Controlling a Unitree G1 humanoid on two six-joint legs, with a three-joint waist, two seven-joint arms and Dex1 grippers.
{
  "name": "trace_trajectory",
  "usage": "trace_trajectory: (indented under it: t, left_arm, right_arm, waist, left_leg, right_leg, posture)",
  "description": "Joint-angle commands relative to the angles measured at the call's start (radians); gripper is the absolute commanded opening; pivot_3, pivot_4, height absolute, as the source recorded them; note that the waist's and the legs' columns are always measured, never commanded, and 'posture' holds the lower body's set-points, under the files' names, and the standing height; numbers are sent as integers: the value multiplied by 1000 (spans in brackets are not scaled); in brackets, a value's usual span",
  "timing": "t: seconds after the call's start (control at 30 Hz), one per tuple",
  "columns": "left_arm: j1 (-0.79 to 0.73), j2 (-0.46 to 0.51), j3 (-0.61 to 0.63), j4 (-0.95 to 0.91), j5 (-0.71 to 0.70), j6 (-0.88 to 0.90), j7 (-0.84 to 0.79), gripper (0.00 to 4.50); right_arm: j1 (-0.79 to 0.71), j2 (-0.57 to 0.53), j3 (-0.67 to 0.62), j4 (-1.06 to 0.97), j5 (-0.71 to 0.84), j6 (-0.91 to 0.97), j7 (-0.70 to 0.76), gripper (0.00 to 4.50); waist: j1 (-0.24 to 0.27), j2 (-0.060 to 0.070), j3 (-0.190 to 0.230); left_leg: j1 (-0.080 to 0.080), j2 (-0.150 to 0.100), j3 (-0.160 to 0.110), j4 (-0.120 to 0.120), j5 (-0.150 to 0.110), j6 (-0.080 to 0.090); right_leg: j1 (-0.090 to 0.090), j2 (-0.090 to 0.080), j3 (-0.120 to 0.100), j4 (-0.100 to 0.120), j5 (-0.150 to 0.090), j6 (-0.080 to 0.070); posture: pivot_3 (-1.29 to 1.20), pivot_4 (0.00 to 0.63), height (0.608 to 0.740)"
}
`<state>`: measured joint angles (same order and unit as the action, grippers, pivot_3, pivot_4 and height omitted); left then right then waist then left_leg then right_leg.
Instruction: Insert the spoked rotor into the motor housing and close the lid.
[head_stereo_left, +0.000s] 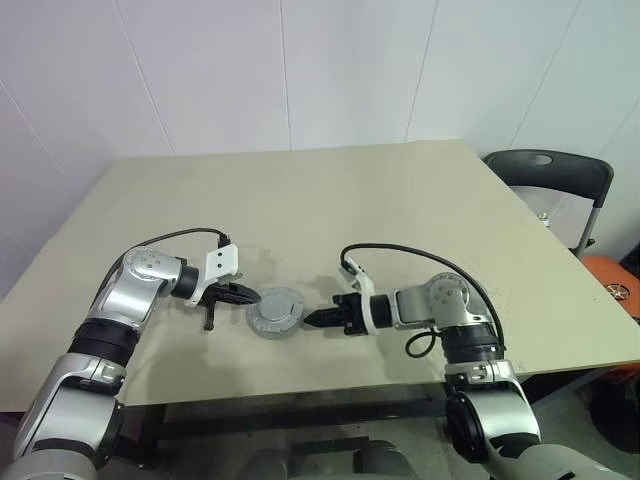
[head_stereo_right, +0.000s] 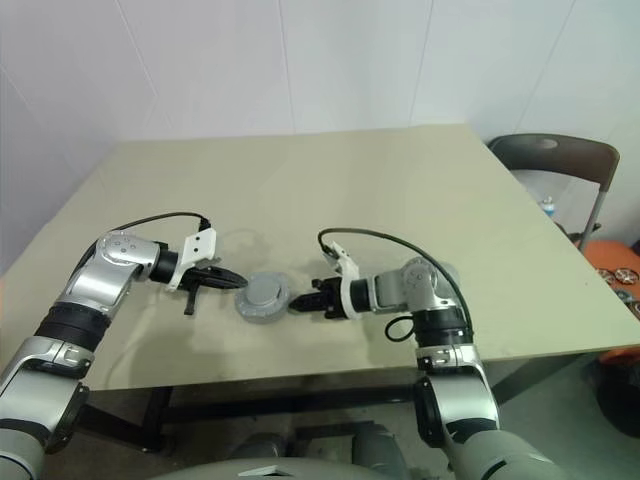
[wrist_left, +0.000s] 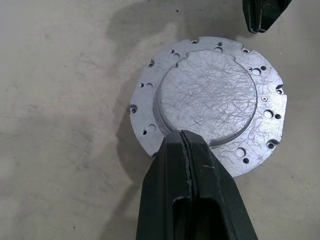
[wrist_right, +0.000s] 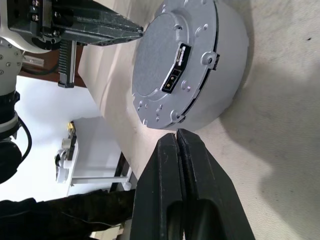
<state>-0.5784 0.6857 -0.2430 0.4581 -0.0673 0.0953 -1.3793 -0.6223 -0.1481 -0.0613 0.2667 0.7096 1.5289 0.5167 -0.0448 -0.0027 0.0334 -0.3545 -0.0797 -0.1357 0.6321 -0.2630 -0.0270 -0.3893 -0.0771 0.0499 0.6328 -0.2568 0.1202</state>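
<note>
The lid (head_stereo_left: 276, 308), a grey disc with its plain face up, sits on top of the motor housing (wrist_right: 227, 75) near the table's front edge. The housing's windings are covered. My left gripper (head_stereo_left: 252, 296) is shut, with its tips at the lid's left rim (wrist_left: 210, 95). From the right, my right gripper (head_stereo_left: 312, 319) points at the housing, shut and empty, a small gap away. In the right wrist view the lid (wrist_right: 160, 55) carries a small black connector. The spoked rotor is hidden.
The beige table (head_stereo_left: 350, 200) stretches wide behind the housing. A dark chair (head_stereo_left: 550, 175) stands past the table's right edge, with an orange object (head_stereo_left: 615, 280) on the floor below it.
</note>
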Motion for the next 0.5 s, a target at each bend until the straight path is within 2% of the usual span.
trace_trajectory:
  t: [0.03, 0.23, 0.5]
  left_arm:
    - [49, 21, -71, 25, 72, 28, -23, 0]
    - [56, 23, -70, 33, 83, 16, -15, 0]
    - [49, -37, -28, 26, 51, -4, 1, 0]
  right_arm:
    - [-7, -7, 2, -31, 3, -16, 15, 46]
    - [-7, -9, 4, -27, 3, -24, 18, 46]
    - [-7, 6, -12, -30, 21, -18, 26, 46]
  waist:
    - [-1, 1, 0]
    - [7, 3, -1]
    - [20, 2, 0]
  left_leg:
    - [0, 0, 0, 0, 0, 0]
    - [0, -1, 0, 0, 0, 0]
    - [-3, -2, -1, -1, 0, 0]
  right_leg:
    - [0, 0, 0, 0, 0, 0]
    - [0, -1, 0, -1, 0, 0]
    - [-2, -2, -1, -2, 0, 1]
  posture:
    - [0, 0, 740]
    - [0, 0, 740]
    - [0, 0, 740]
